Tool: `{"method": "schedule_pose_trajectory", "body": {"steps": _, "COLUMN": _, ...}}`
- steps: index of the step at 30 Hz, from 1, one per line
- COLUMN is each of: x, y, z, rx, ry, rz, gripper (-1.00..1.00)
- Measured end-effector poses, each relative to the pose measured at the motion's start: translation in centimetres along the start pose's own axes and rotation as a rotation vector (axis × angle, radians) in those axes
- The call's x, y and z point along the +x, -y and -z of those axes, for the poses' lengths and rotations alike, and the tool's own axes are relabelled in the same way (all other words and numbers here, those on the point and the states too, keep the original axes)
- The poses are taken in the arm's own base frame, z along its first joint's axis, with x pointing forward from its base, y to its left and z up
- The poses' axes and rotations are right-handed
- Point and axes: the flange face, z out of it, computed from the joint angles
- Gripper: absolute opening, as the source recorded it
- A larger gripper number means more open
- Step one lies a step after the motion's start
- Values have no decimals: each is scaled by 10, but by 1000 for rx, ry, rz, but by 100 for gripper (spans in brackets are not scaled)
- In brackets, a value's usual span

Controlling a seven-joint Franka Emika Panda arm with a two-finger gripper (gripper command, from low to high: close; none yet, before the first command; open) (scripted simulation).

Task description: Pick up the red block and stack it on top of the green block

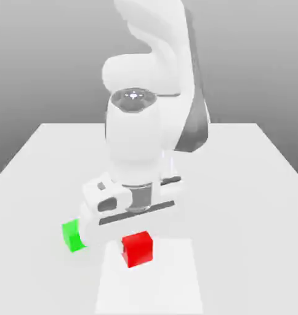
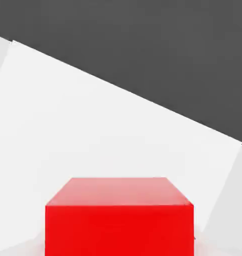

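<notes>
Looking at the exterior view first, I take the red block point(image 1: 138, 248) as my landmark: it is held up off the white table point(image 1: 250, 184), directly under my arm's hand point(image 1: 130, 206). The green block point(image 1: 71, 235) lies just beside it toward the exterior view's left, a little farther back, partly covered by the hand's body. I cannot make out the fingertips here because the hand sits over them, but the jaws read as drawn in tight, and with the hand planted right on top of the red block I judge they are pinching it.

Turning to the hand view, the red block point(image 2: 119, 220) is close up and squarely centred, its top face and near face both plain. Beyond it the table point(image 2: 93, 125) runs out to a dark background. The alignment looks square, which suits a firm hold.

For the step in hand, I judge the grasp and lift are made and the carry to the green block comes next. I would keep the red block raised through any sideways travel, so its lower edge clears the green block's top. The neighbour is near, so a low carry risks knocking it. Once above, I would centre the red block over the green one, keep its faces parallel, and lower slowly before letting go.
</notes>
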Motion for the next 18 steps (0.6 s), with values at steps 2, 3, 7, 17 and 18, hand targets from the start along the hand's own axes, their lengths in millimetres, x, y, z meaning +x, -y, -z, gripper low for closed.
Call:
{"method": "schedule_pose_trajectory", "body": {"steps": 2, "x": -8, "y": -34, "z": 7, "rx": -5, "ry": 0, "rz": 2, "gripper": -100}}
{"method": "schedule_pose_trajectory", "body": {"steps": 3, "x": -13, "y": -47, "z": 10, "rx": -6, "ry": 0, "rz": 12, "gripper": -100}}
{"method": "schedule_pose_trajectory", "body": {"steps": 7, "x": -41, "y": -97, "z": 15, "rx": 7, "ry": 8, "rz": 36, "gripper": -100}}
{"method": "schedule_pose_trajectory", "body": {"steps": 17, "x": -57, "y": -120, "z": -28, "rx": 36, "ry": 9, "rz": 51, "gripper": -100}}
{"method": "schedule_pose_trajectory", "body": {"steps": 18, "x": -57, "y": -120, "z": -35, "rx": 35, "ry": 10, "rz": 51, "gripper": -100}}
